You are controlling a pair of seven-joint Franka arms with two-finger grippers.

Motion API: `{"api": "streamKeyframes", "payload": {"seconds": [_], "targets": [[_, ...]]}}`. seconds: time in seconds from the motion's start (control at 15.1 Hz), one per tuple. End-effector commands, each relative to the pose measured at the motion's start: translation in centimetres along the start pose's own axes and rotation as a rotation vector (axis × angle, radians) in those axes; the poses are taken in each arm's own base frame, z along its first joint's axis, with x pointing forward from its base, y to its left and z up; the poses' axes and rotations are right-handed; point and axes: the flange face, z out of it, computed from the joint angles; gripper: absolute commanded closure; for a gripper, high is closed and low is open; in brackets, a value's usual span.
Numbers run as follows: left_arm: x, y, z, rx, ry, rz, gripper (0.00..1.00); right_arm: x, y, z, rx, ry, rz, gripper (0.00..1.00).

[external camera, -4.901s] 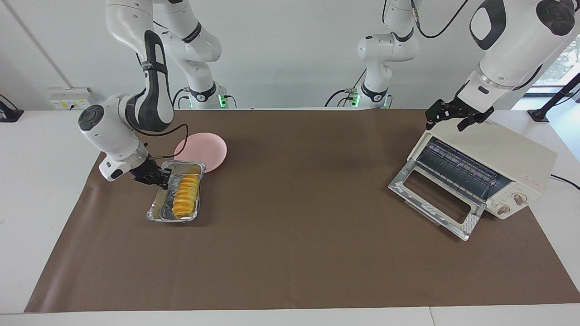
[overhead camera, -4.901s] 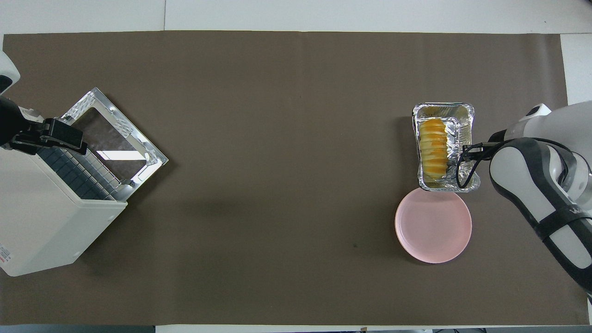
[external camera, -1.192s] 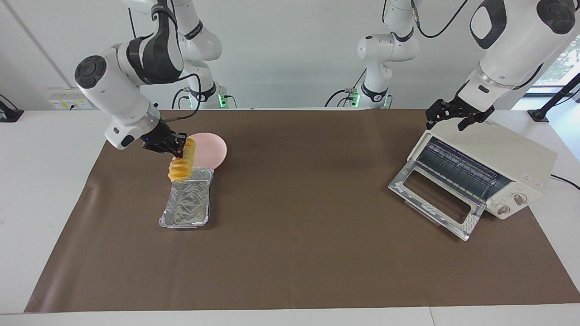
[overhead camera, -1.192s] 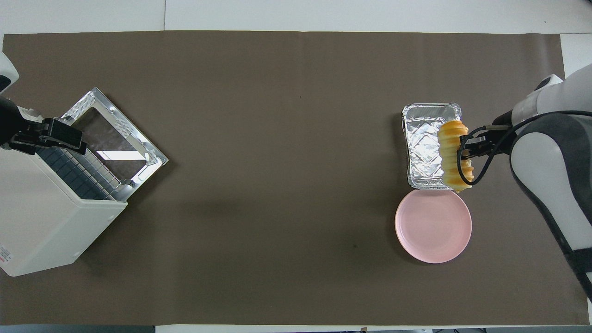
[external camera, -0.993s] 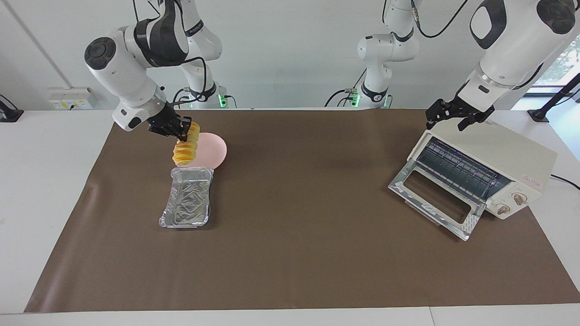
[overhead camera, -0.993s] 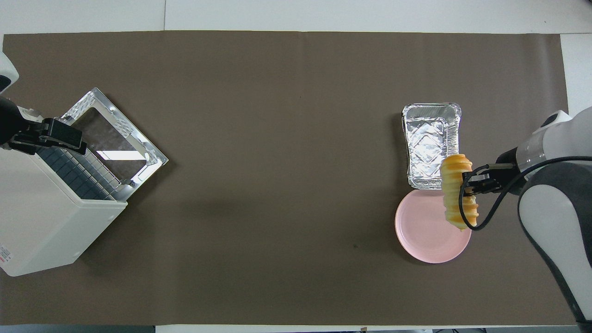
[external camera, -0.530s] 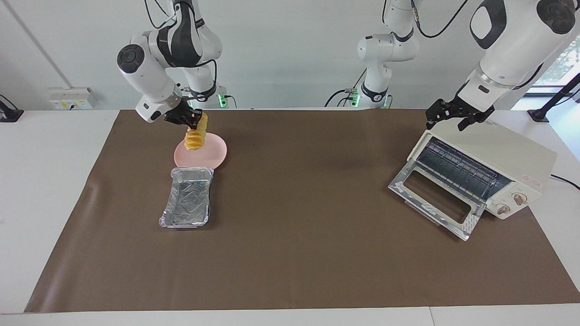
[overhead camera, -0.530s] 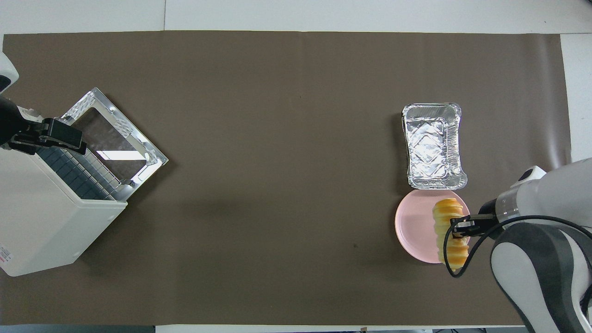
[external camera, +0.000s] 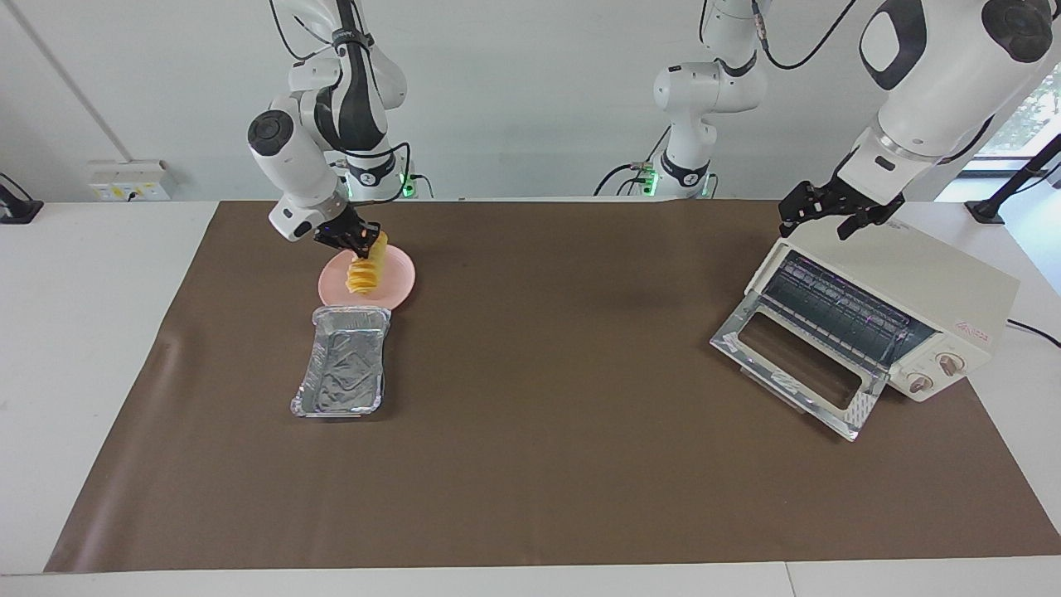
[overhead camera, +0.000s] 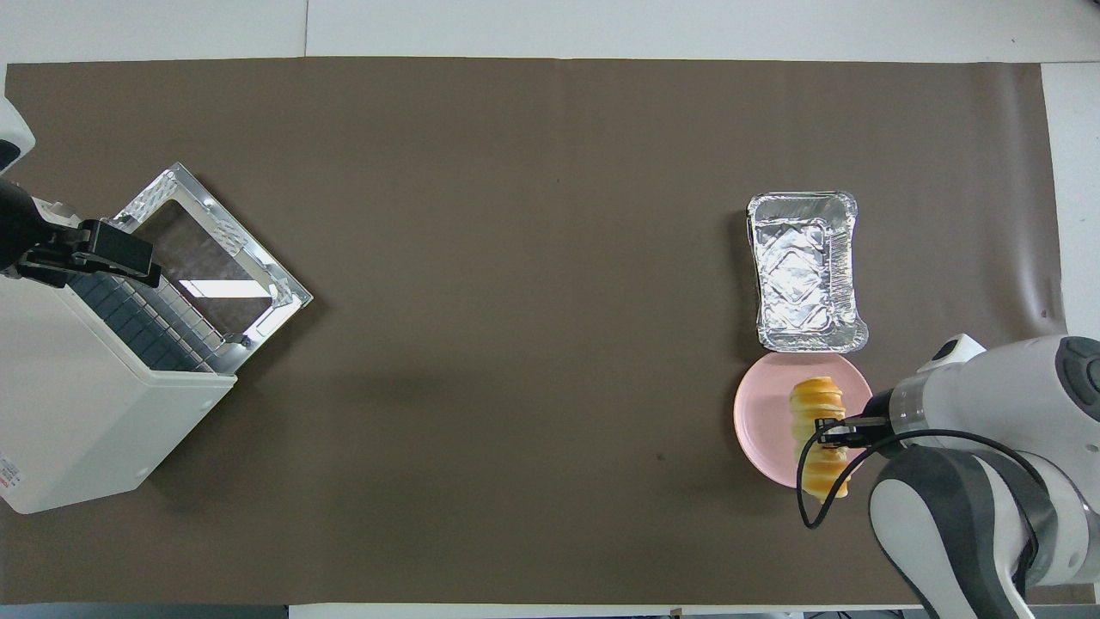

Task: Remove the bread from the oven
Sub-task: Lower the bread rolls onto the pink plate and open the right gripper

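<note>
the right gripper clamps the bread, which hangs tilted over the pink plate beside the empty foil tray. the loaf looks light and soft, best pinched gently mid-length. the left gripper waits, fingers spread, over the open oven.

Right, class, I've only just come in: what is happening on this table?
The right claw holds the bread in the air over the pink plate, one end hanging down. The empty foil tray lies beside the plate, farther from the robots. At the left arm's end of the table the oven stands with its door down, and the left claw waits over its top.
</note>
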Motion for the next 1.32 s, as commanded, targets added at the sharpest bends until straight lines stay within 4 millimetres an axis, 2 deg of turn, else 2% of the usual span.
{"api": "streamKeyframes", "payload": {"seconds": [0.0, 0.53, 0.6, 0.66, 0.73, 0.79, 0.86, 0.93, 1.06, 1.26], "targets": [[-0.3, -0.3, -0.6, 0.006, 0.017, -0.008, 0.0, 0.0, -0.6, 1.3, -0.009, 0.019, -0.022, 1.0], [-0.3, -0.3, -0.6, 0.006, 0.017, -0.008, 0.0, 0.7, -0.5, 2.2, -0.01, 0.027, -0.017, 1.0], [-0.3, -0.3, -0.6, 0.006, 0.017, -0.008, 0.0, 0.7, -0.5, 2.2, -0.01, 0.029, -0.018, 0.96], [-0.3, -0.3, -0.6, 0.006, 0.017, -0.008, 0.0, 0.7, -0.5, 2.2, -0.009, 0.029, -0.018, 0.84], [-0.3, -0.3, -0.6, 0.006, 0.017, -0.008, 0.0, 0.8, -0.5, 2.1, -0.009, 0.03, -0.017, 0.67], [-0.3, -0.3, -0.6, 0.006, 0.017, -0.008, 0.0, 0.8, -0.6, 2.1, -0.009, 0.029, -0.007, 0.33], [-0.3, -0.3, -0.6, 0.006, 0.017, -0.008, 0.0, 0.9, -0.6, 2.2, -0.009, 0.024, -0.004, 0.09], [-0.3, -0.3, -0.6, 0.006, 0.017, -0.008, 0.0, 1.3, -0.6, 1.8, -0.007, 0.025, -0.005, 0.0], [-0.3, -0.3, -0.6, 0.006, 0.017, -0.008, 0.0, 2.4, -1.1, -0.1, 0.001, 0.035, -0.01, 0.0], [-0.3, -0.3, -0.6, 0.006, 0.017, -0.008, 0.0, 4.4, -1.5, -5.6, 0.016, 0.025, -0.015, 0.0]]}}
